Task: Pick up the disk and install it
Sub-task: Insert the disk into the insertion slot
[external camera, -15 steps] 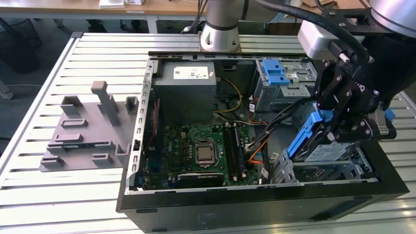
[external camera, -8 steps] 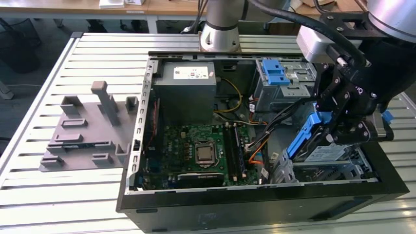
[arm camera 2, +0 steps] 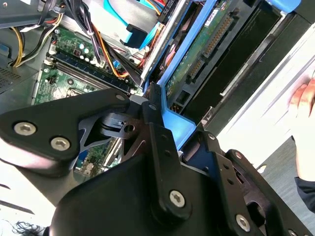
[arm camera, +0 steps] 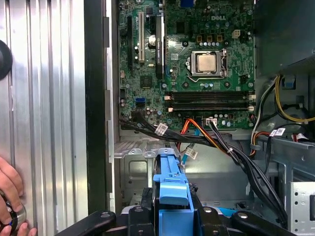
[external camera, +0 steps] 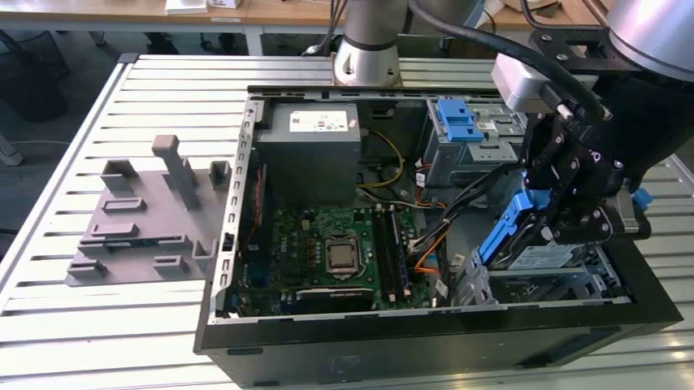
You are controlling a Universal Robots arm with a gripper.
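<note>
The pincer [external camera: 578, 215] is closed on the disk [external camera: 505, 232], holding it tilted by its blue bracket inside the open computer case [external camera: 325, 357], just beside the motherboard [external camera: 336, 244], at the exterior view's right.

The arm [external camera: 369, 36] is presenting a silver-grey tubular column and a pale grey joint housing. A thick black cable [external camera: 509, 50] is running along it. The hand [external camera: 580, 223] is showing matte black linkage plates, and silver round-head screws [arm camera 2: 177, 198] are fastening them in the second wrist view.
</note>
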